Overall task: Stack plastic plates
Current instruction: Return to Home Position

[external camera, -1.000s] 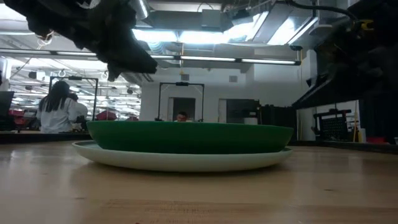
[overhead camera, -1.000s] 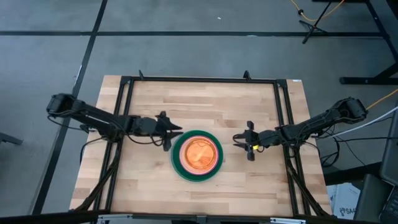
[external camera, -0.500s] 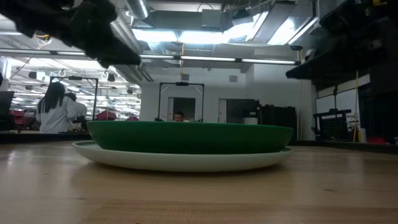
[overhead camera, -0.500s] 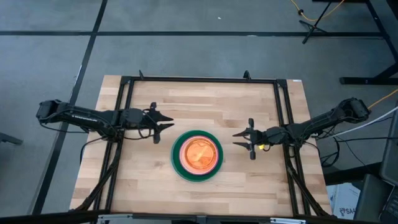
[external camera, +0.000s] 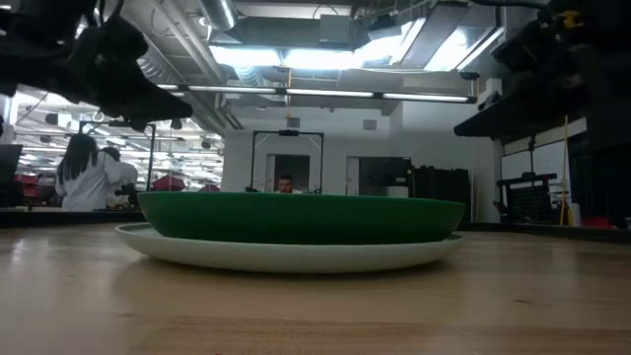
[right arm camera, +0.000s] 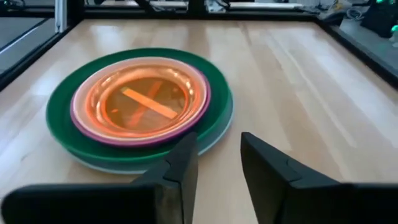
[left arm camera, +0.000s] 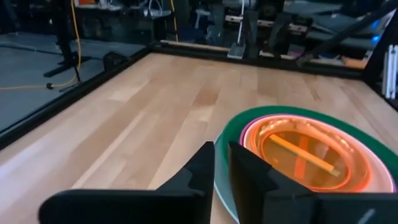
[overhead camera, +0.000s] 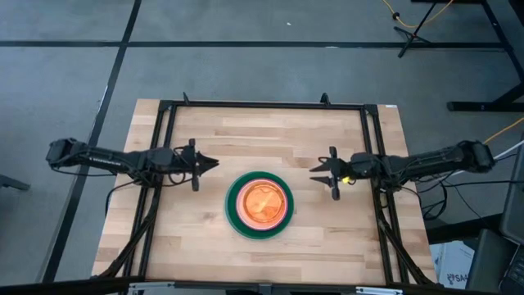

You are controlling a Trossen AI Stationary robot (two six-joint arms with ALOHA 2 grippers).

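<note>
left wrist view: the fingers [left arm camera: 202, 171] of the left gripper [overhead camera: 211, 163] stand a narrow slit apart, holding nothing. the right gripper [overhead camera: 315, 173] has its fingers [right arm camera: 180, 165] spread wider, also empty. each hovers off its own side of the plastic plates [overhead camera: 259, 204], stacked with orange on top near the middle of the wooden table [overhead camera: 270, 131].

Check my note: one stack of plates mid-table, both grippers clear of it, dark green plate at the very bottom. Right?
Not the bottom: the low view shows a pale plate under the dark green plate. The rest stands: one stack mid-table, left gripper and right gripper clear of it.
</note>
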